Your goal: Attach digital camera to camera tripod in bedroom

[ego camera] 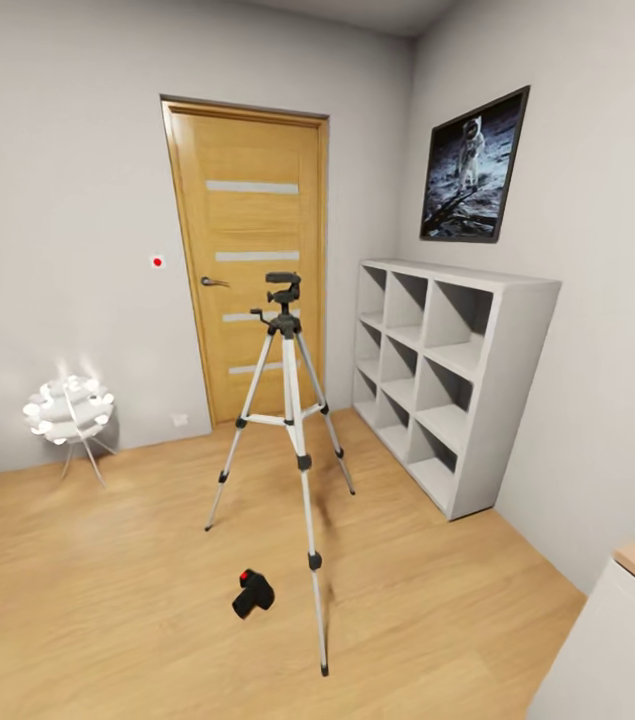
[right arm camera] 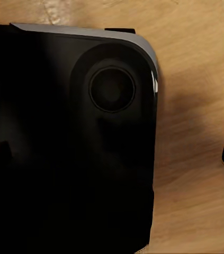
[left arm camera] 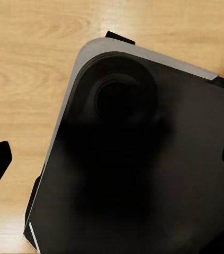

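Digital camera (ego camera: 253,593) lies on the wood floor just beside the camera tripod's (ego camera: 290,420) nearest leg. Left gripper (left arm camera: 112,159) and right gripper (right arm camera: 112,153) both hang wide open, empty. Risk: reaching low could knock that leg and topple the tripod.

Wooden door (ego camera: 249,262), white cube shelf (ego camera: 451,375), astronaut picture (ego camera: 473,168), glowing lamp (ego camera: 69,410), wood floor (ego camera: 107,600).

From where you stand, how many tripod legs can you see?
3 on the tripod: one reaches toward the lamp, one toward the shelf, one comes forward, its foot beside the camera. None hidden.
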